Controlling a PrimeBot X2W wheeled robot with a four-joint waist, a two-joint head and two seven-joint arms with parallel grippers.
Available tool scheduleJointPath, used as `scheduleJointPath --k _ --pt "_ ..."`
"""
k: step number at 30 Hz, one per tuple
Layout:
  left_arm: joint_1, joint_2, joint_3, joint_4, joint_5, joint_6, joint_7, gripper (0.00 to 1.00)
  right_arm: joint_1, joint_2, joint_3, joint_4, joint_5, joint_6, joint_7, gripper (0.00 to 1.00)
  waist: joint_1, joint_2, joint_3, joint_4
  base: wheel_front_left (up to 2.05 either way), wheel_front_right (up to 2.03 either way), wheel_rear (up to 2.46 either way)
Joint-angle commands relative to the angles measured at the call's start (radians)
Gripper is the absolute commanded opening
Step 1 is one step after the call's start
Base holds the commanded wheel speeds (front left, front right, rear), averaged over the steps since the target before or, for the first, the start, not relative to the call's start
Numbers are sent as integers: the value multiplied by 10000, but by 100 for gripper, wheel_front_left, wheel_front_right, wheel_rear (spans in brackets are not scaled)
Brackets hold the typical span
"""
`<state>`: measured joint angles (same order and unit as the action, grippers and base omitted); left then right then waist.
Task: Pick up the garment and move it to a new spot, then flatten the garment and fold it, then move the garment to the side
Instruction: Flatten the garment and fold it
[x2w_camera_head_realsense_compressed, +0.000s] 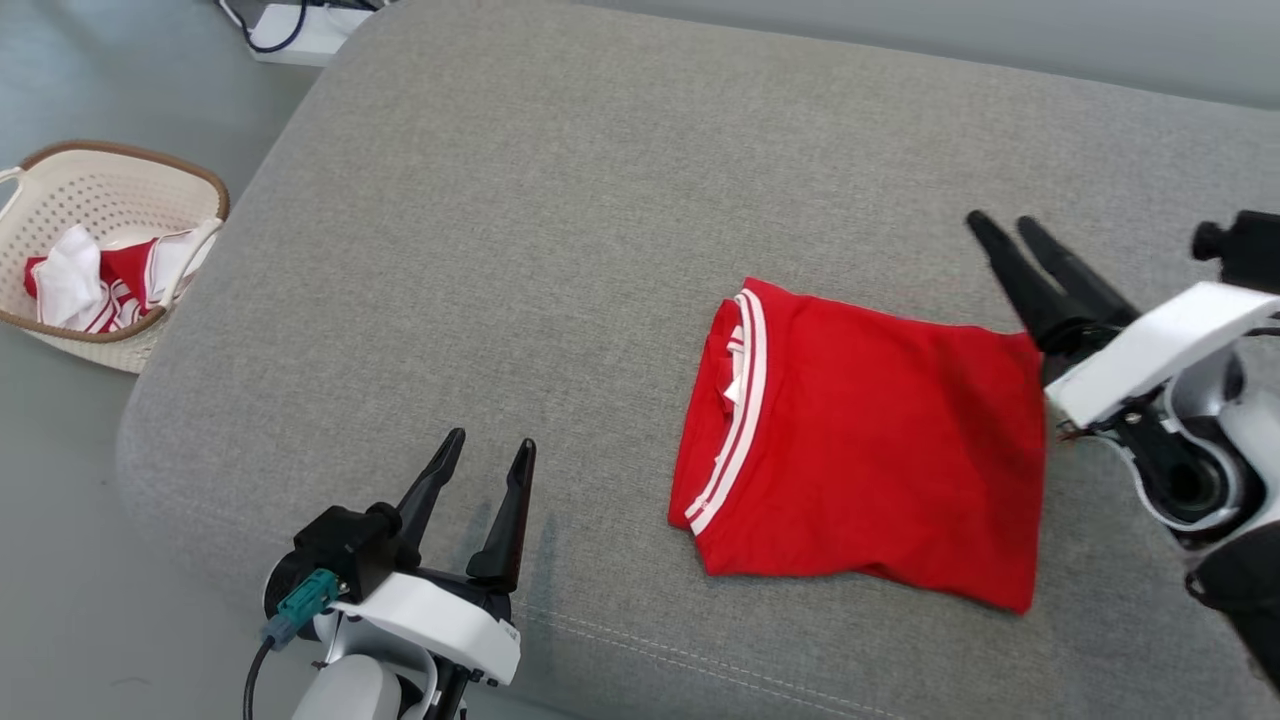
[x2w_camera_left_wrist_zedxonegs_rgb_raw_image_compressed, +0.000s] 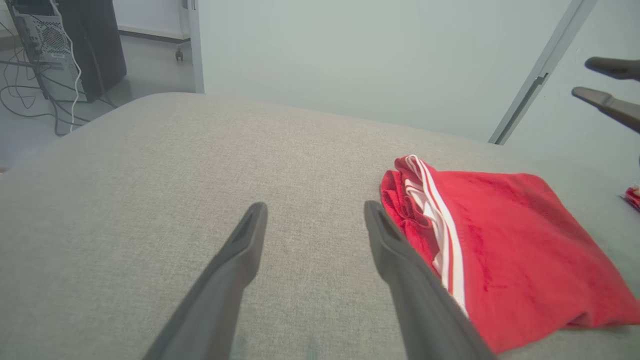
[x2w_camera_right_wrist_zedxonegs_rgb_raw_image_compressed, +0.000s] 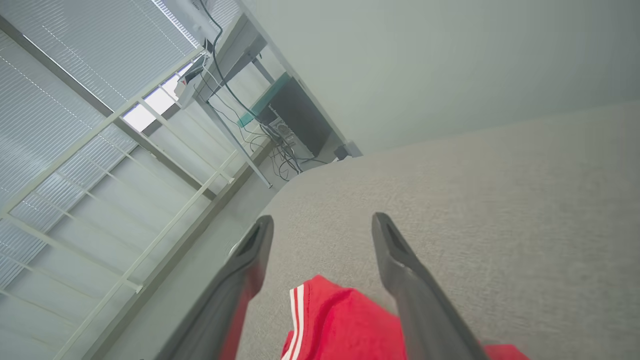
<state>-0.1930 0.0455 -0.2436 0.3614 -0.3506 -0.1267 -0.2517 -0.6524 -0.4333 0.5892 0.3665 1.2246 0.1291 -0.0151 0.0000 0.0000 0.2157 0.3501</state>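
folded red garment (x2w_camera_head_realsense_compressed: 870, 450) lies flat on the grey cushion's (x2w_camera_head_realsense_compressed: 560, 200) right half
left gripper (x2w_camera_head_realsense_compressed: 490, 442) spread wide, empty, over the cushion's near edge; right gripper (x2w_camera_head_realsense_compressed: 1000, 220) wide, empty, above its right side.

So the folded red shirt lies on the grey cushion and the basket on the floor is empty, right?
Not empty: the head view shows the basket holding red and white clothes. The folded red shirt does lie on the grey cushion.
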Motion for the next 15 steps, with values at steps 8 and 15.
scheduleJointPath --k 8,15 --pt "-306 162 440 -363 227 -40 -101 100 1612 -817 -725 55 286 16 -620 100 0 0 -232 -705 0 0 0" --pt "-384 171 310 -414 201 -40 -101 100 2651 -413 -487 707 334 16 -575 100 0 0 -64 -741 0 0 0"
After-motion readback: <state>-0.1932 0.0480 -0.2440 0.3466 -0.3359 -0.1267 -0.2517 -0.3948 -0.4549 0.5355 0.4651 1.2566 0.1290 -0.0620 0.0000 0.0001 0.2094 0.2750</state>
